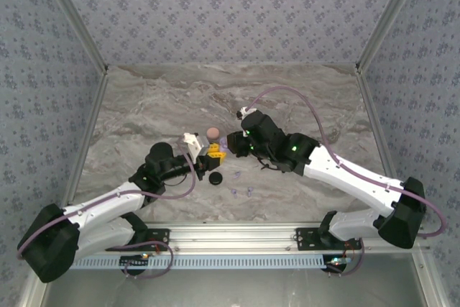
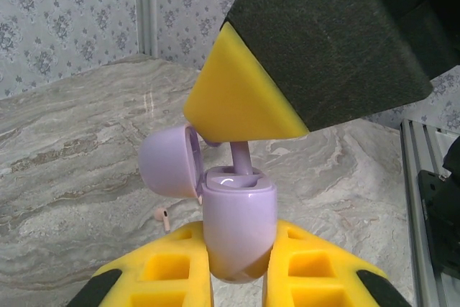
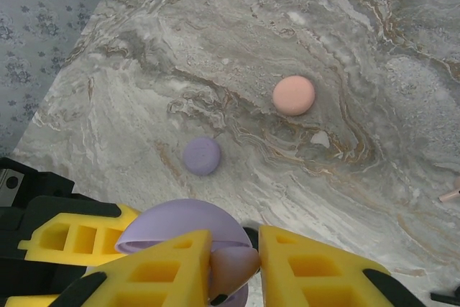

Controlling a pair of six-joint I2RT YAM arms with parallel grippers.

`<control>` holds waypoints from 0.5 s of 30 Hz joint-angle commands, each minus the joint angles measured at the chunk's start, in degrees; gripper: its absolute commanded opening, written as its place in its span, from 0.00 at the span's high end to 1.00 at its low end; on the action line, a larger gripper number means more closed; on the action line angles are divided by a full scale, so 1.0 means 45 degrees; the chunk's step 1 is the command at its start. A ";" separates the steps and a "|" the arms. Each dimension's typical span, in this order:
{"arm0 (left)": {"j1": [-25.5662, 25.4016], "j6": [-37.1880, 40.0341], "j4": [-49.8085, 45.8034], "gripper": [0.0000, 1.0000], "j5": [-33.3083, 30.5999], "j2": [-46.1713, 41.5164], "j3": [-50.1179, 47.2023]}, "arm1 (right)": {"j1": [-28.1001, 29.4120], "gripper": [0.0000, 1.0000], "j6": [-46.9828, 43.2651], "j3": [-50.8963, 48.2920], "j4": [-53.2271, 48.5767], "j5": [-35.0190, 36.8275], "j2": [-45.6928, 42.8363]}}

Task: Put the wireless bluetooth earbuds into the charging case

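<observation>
Step in hand: seating a lavender earbud (image 2: 240, 157) into the open lavender case (image 2: 238, 229), held up over the middle of the table (image 1: 144, 106).
Left pincer (image 2: 238, 267): clamped on the case body, lid hinged open to the left.
Right pincer (image 3: 233, 267): narrow, pinching the earbud, its stem entering a socket.
Next move: judged, a straight push down.
Count, wrist views: one lavender round case (image 3: 201, 155) and one peach round case (image 3: 293, 95) on the table; one peach earbud (image 2: 164, 216) lying loose.
Count, top view: a dark round case (image 1: 213, 178); three small lavender earbuds (image 1: 242, 193) near it.
</observation>
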 commanded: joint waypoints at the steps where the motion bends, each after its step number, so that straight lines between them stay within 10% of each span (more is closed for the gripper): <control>1: -0.0182 0.0203 0.0939 1.00 0.0077 -0.0007 0.0549 | 0.0120 0.74 0.0331 0.0413 -0.0502 -0.0383 0.0273; 15: -0.0219 0.0221 0.1012 1.00 -0.0077 0.0027 0.0550 | 0.0099 0.74 0.0995 0.1258 -0.1547 -0.0023 0.0635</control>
